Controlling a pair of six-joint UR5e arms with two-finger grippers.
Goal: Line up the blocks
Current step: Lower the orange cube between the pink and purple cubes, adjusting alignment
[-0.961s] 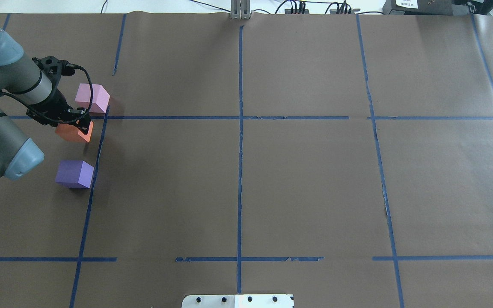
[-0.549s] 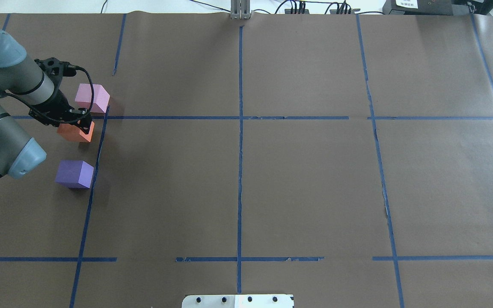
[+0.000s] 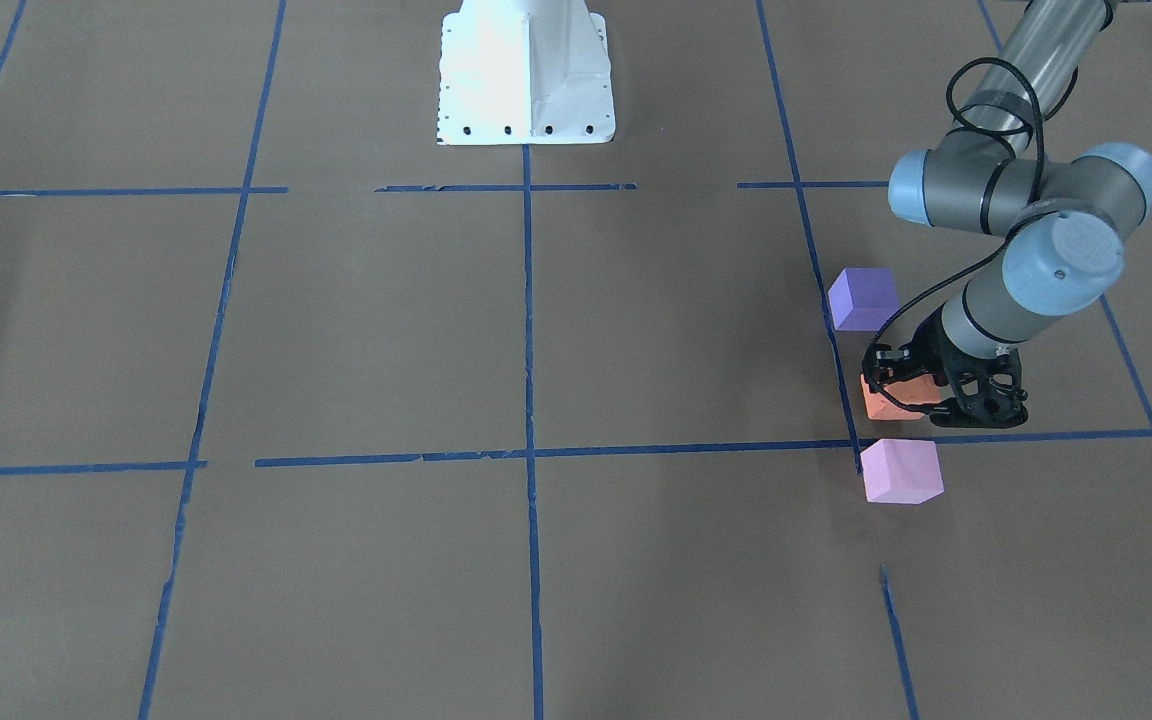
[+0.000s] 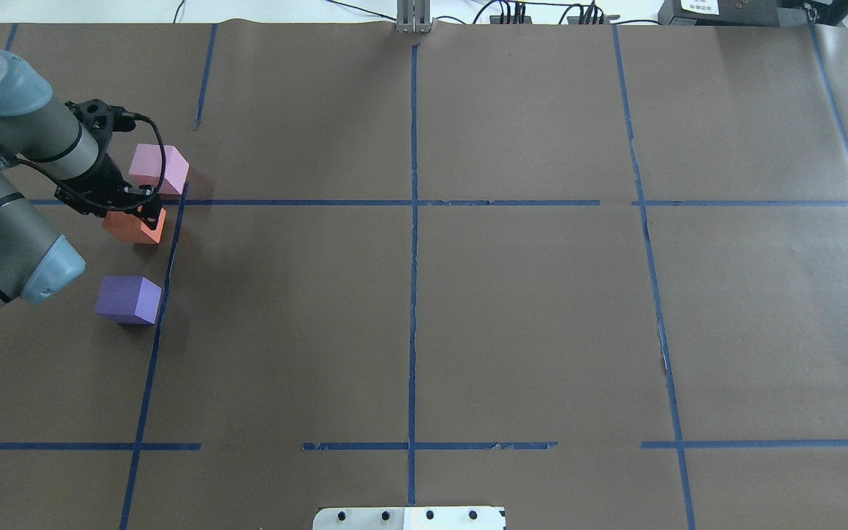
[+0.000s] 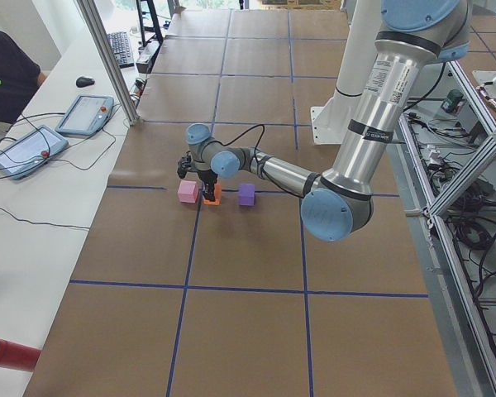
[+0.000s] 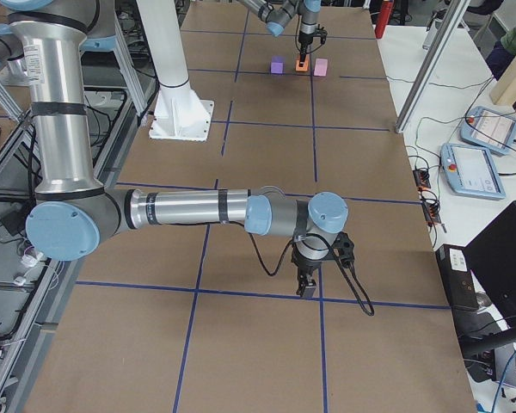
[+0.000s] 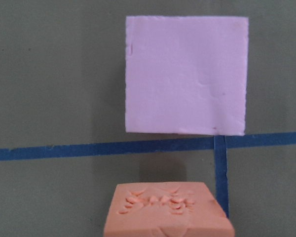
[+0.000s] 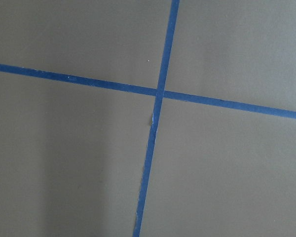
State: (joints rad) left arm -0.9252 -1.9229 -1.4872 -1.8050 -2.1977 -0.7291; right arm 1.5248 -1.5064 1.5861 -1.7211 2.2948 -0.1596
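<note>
Three blocks lie near the table's left edge beside a blue tape line. The pale pink block is farthest, the orange block in the middle, the purple block nearest the robot. My left gripper is shut on the orange block, low at the table between the pink block and the purple block. The left wrist view shows the orange block just short of the pink block. My right gripper hangs over bare table; I cannot tell if it is open.
Brown paper with a grid of blue tape lines covers the table. The robot's white base stands at the near middle edge. Tablets and cables lie beyond the far edge, where an operator sits.
My left gripper has carried the orange block a little to the right and farther from the robot, and lower: the shadow under it has shrunk. The pink and purple blocks have not moved.
</note>
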